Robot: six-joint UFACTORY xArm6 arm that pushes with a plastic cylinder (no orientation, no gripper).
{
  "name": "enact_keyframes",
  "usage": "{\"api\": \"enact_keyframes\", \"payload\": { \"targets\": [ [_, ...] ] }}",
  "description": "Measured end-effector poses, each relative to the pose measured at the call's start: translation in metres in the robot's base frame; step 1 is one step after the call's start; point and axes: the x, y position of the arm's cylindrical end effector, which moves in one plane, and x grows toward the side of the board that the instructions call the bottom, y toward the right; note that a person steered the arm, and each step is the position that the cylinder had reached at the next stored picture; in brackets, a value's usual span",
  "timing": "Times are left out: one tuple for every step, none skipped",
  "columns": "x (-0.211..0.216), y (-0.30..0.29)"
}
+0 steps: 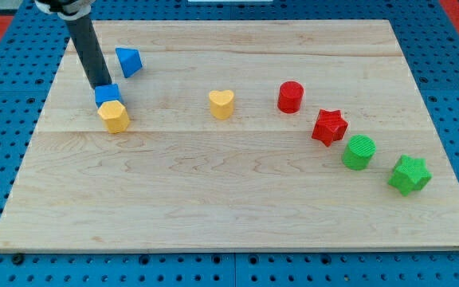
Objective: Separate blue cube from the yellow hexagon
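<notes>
- Your dark rod's tip point(100, 85) has no claw to open; it rests against the small blue cube point(107, 95), on its upper-left edge.
- That cube touches the yellow hexagon block point(115, 116) just below it, near the wooden board's point(237, 215) left side.

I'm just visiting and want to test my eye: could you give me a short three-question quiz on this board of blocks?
1. True or false: the blue cube touches the yellow hexagon.
2. Which block lies nearest the view's right? A red star B green star C yellow heart
3. My tip sits at the top edge of which block?

Key: 1 true; 2 B; 3 the blue cube.
</notes>
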Motion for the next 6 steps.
{"api": "enact_keyframes", "payload": {
  "targets": [
    [0.029, 0.001],
    [0.049, 0.042],
    [0.064, 0.049],
    [0.084, 0.014],
    [0.106, 0.026],
    [0.092, 0.045]
  ]
}}
